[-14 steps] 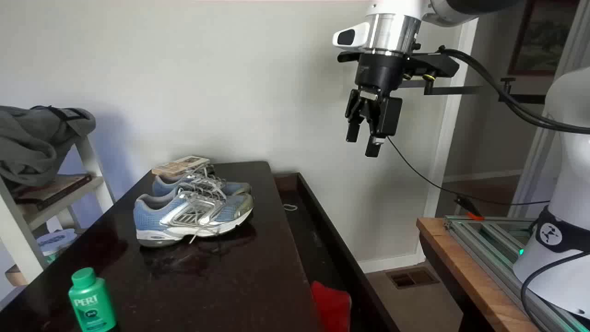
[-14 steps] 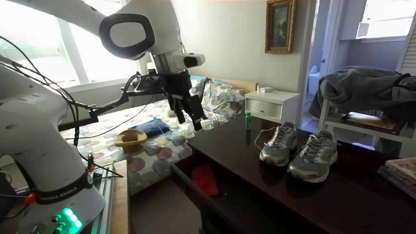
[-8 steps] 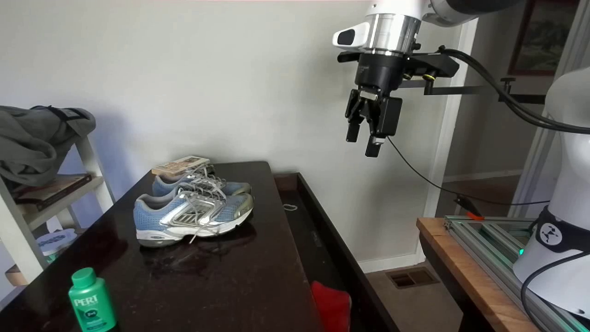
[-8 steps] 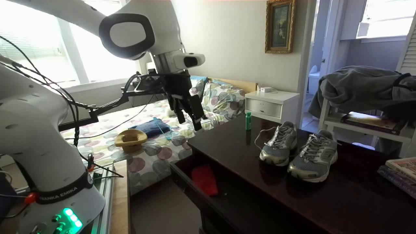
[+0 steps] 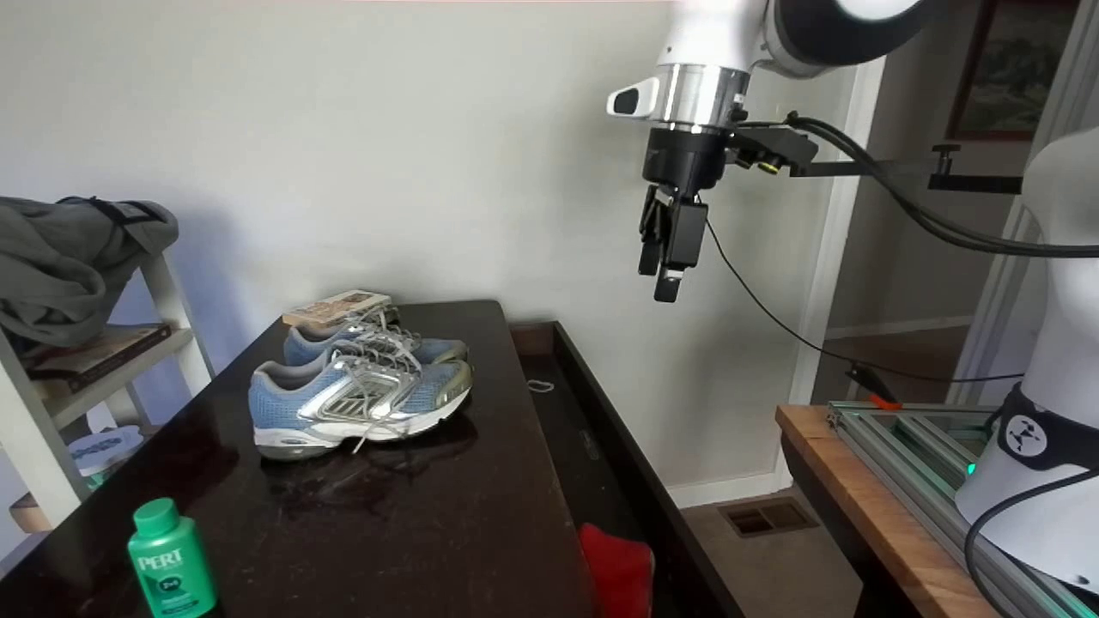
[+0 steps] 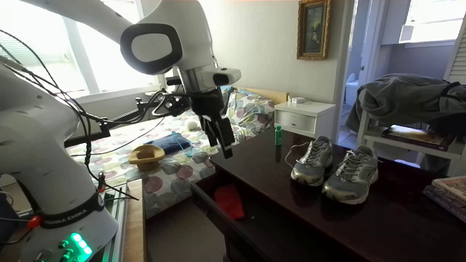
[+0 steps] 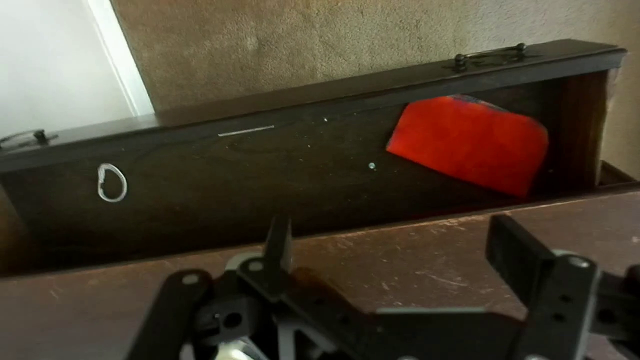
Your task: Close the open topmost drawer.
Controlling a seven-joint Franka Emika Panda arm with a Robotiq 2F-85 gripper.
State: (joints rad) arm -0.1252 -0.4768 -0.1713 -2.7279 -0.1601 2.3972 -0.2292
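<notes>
The topmost drawer is pulled out of the glossy dark dresser; its front panel shows in both exterior views (image 5: 634, 455) (image 6: 214, 214) and across the wrist view (image 7: 300, 100). The wrist view shows two metal handles on it, a right one (image 7: 492, 55) and a left one (image 7: 25, 137). Inside lie a red folded item (image 7: 470, 142) and a pale loop (image 7: 112, 182). My gripper is open and empty, pointing down in the air above the drawer and dresser, as both exterior views (image 5: 658, 276) (image 6: 220, 147) and the wrist view (image 7: 390, 230) show. It touches nothing.
On the dresser top (image 5: 481, 506) stand a pair of running shoes (image 5: 361, 399), a green bottle (image 5: 174, 562) and stacked books (image 6: 446, 198). The robot's wooden table (image 5: 867, 498) faces the drawer across a floor gap. A wall (image 5: 412, 154) stands at one dresser end, a bed (image 6: 174, 160) near the other.
The arm was still between the two earlier moments. Since then the gripper has moved lower and toward the dresser, turning slightly. The drawer has not moved.
</notes>
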